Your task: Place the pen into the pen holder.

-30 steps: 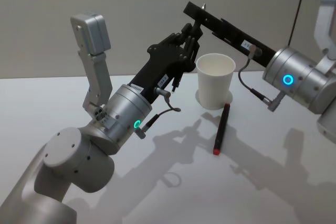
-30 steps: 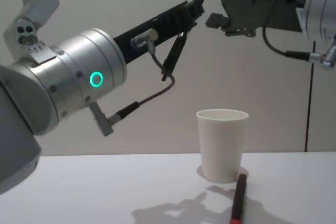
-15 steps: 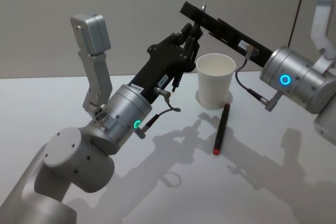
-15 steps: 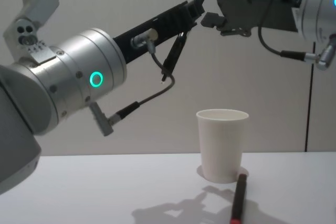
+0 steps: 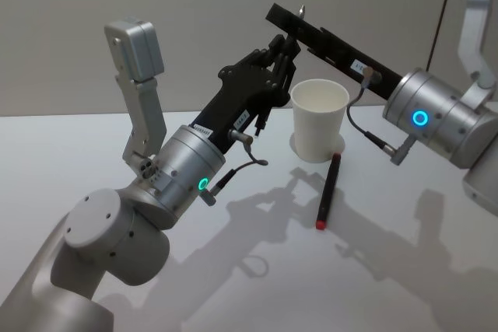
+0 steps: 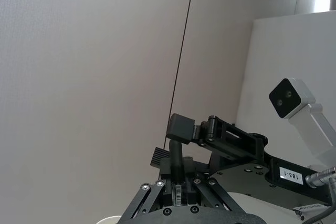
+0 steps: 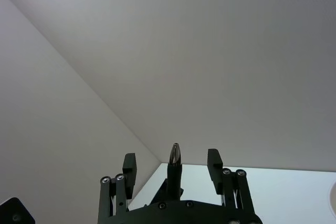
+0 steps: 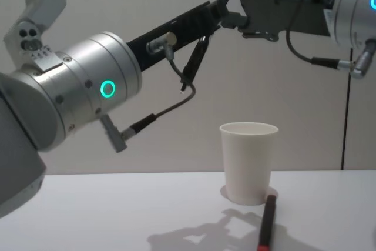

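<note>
Our left gripper is held high above the white table, left of the plain white paper cup, its fingers closed on a thin black object with a silver tip. The cup stands upright. The black pen with a red end lies flat just beside its base. Our right gripper reaches in above the cup, fingers spread wide.

Matt paper cup (smooth), seemingly plastic pen

Pen holder stands on table; pen lies at its 5 o'clock, near the base. Left gripper and right gripper meet overhead, toward 11 o'clock.
</note>
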